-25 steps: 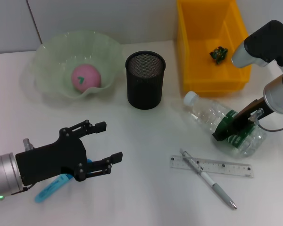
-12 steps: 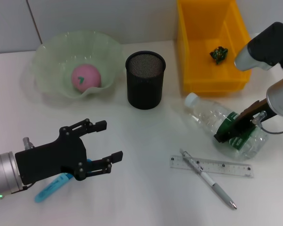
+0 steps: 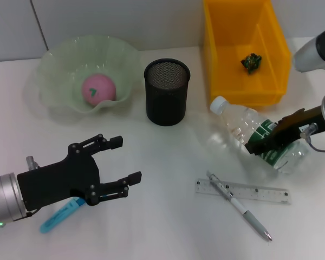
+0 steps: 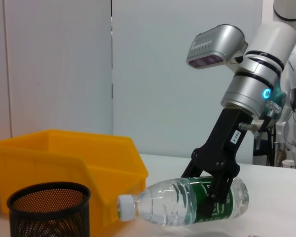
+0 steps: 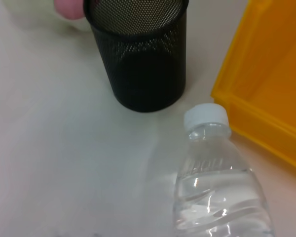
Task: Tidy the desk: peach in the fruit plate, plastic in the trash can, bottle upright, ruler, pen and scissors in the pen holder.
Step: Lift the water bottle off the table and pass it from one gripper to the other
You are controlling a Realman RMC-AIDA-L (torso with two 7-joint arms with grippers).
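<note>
Two arms in head view. Right end effector (image 3: 266, 142) is clamped on the green-label part of the bottle (image 3: 249, 132), which is held tilted just above the counter (image 3: 168, 216), cap toward the yellow trash can (image 3: 244, 49). Left end effector (image 3: 116, 169) hovers spread wide over the near counter, holding nothing, with the blue-handled scissors (image 3: 57, 216) under its wrist. Peach (image 3: 97, 88) sits in the fruit plate (image 3: 59, 54); plastic (image 3: 251, 62) is in the trash can. Pen (image 3: 239, 207) lies across the ruler (image 3: 242, 190), both well apart from the pen holder (image 3: 166, 91).

Left wrist view: right end effector (image 4: 212, 185) grips the bottle (image 4: 187, 201) sideways, cap end nearly level. Judged risk: the smooth, water-filled bottle could swivel or slip in the grip while being stood up, or its cap could knock the trash can.

Right wrist view: the bottle's cap (image 5: 205, 116) and shoulder, pen holder (image 5: 140, 59) and trash can edge (image 5: 259, 89) show; own fingers out of frame. Scissors are partly hidden by the left arm.
</note>
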